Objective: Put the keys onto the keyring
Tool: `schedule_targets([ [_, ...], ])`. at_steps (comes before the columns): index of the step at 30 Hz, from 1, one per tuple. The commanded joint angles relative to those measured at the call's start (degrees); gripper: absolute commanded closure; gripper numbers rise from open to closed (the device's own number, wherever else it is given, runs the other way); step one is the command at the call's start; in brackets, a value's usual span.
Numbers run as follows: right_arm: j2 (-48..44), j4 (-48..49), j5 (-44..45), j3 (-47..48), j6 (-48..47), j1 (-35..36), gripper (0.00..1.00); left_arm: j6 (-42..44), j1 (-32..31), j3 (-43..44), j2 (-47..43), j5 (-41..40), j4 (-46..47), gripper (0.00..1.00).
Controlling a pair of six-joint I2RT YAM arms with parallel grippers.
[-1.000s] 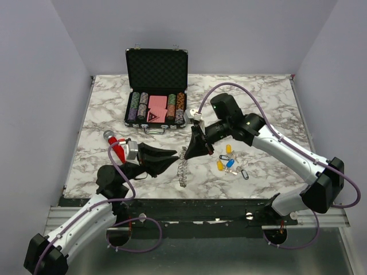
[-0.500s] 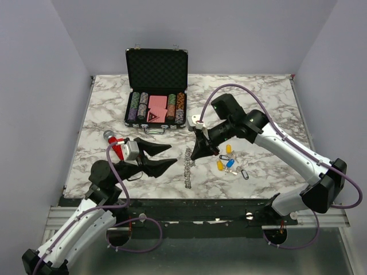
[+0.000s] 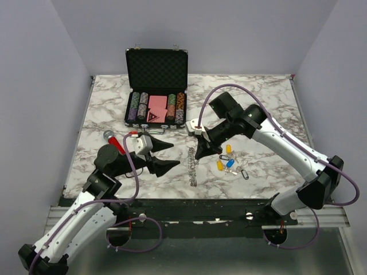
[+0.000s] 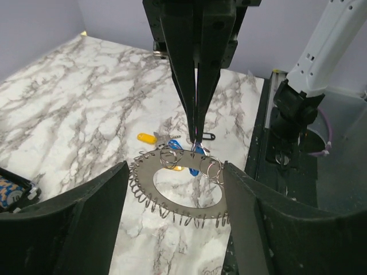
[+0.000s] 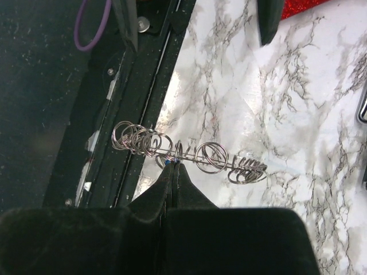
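Keyring: hangs from the right fingers, near the front middle of the table. You see it edge-on from above, a thin silvery strip running toward the front edge. From the left wrist it shows as a flat ring, tilted, fringed with small wire loops, with several larger split rings bunched at its far rim. Whether its low end touches the table, you cannot tell.

Right fingers: clenched on the keyring's far rim, tips pressed together with no gap. They come down on it at a slant from above.

Left fingers: released and spread wide, holding nothing. They sit just left of the keyring and point at it. In the left wrist view the ring lies in the gap between them, touching neither.

Keys: loose on the table just right of the keyring, below the right arm. Yellow and blue heads are visible, with small black loops among them. None is held.

Further out: a red thing with a grey end lies behind the left arm. An open black case of chips stands at the back of the table.
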Motion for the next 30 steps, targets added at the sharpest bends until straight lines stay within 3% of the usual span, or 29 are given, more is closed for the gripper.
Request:
schedule_targets([
  [1,1.5,-3.9,1.2,3.0,-3.5,0.0,1.00,3.2,0.1,1.8,5.2,6.4,1.2,0.30],
  [13,3.0,-4.0,1.0,4.0,-3.5,0.1,1.00,11.5,-8.2,2.5,15.1,0.7,7.3,0.41],
  [24,3.2,-3.9,0.7,3.8,-3.2,0.1,1.00,15.4,-11.5,6.2,18.9,-5.1,0.7,0.69],
  [30,3.1,-3.4,0.7,3.9,-2.9,0.1,1.00,16.5,-12.0,7.1,19.4,-4.8,-2.0,0.72],
])
